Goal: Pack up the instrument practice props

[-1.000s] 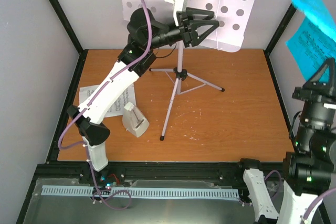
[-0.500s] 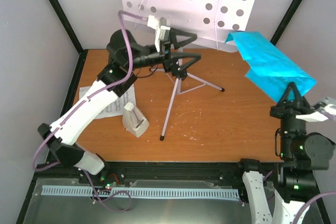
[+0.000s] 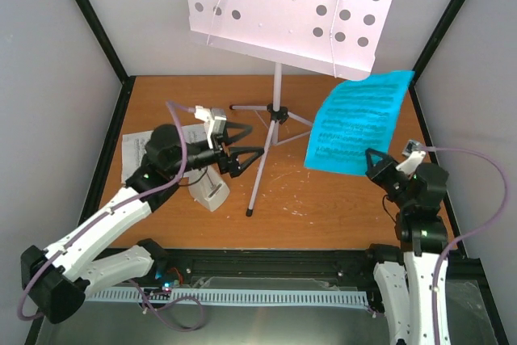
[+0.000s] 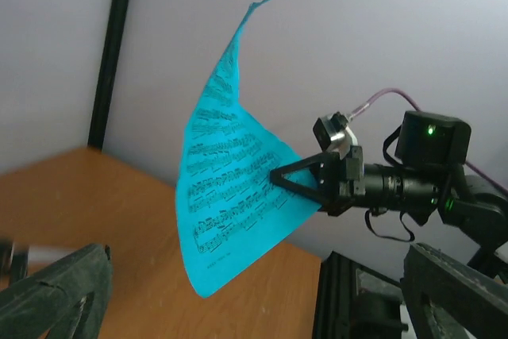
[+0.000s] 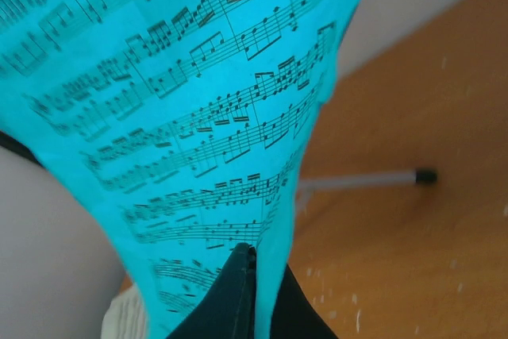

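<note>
right gripper (image 3: 374,161) clamped on near edge of blue sheet (image 3: 355,123), page upright above it, left gripper (image 3: 255,141) wide open, empty, by music stand (image 3: 275,14)

My left arm (image 3: 121,209) hides part of the white page (image 3: 133,153) and the metronome (image 3: 212,195). The stand (image 3: 283,14) runs off the top edge. The blue page (image 5: 198,101) overflows my right wrist view.

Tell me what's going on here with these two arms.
The right gripper is shut on a blue sheet-music page, holding it up in the air over the right side of the table. The left gripper is open and empty, hovering by the metronome and a white page. The music stand stands at the back.
</note>
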`<state>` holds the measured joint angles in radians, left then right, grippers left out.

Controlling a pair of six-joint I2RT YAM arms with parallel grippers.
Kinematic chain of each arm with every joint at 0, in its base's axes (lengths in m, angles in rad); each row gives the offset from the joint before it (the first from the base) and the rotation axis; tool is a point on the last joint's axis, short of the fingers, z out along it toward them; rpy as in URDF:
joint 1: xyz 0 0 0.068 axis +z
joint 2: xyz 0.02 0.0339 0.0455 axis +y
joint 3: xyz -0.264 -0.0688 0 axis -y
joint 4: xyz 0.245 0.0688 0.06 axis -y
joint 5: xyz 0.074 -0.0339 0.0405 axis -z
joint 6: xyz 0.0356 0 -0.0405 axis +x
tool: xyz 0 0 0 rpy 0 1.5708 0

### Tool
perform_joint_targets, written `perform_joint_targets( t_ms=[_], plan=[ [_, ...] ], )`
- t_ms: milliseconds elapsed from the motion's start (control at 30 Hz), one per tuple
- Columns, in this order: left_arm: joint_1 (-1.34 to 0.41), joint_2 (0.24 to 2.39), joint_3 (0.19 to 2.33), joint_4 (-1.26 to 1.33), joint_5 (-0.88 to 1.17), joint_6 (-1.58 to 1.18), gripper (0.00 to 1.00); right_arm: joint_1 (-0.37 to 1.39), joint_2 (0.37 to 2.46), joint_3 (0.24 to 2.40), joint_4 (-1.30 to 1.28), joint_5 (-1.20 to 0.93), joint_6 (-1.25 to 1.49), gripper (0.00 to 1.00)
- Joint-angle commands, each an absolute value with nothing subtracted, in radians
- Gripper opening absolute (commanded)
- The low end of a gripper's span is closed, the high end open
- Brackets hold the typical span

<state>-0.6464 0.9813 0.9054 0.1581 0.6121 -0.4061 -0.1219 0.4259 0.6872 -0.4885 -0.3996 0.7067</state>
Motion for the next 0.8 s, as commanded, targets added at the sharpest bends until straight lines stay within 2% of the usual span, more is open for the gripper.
perform_joint_targets(
  t_ms=[0,133,467,767],
  plan=[
    [-0.633,0.977,0.757,0.29,0.641,-0.601,0.99,-0.114,0.507,0.623,-0.387,-0.638,0.778,0.03],
    [-0.634,1.037,0.694,0.388,0.712,-0.703,0.99,-0.077,0.561,0.561,-0.307,-0.731,0.821,0.03],
    [-0.634,1.061,0.68,0.36,0.684,-0.757,0.99,-0.021,0.592,0.53,-0.076,-0.858,0.963,0.03],
    [-0.638,1.105,0.64,0.533,0.754,-0.895,0.99,0.117,0.586,0.588,0.149,-0.816,1.035,0.03]
  ],
)
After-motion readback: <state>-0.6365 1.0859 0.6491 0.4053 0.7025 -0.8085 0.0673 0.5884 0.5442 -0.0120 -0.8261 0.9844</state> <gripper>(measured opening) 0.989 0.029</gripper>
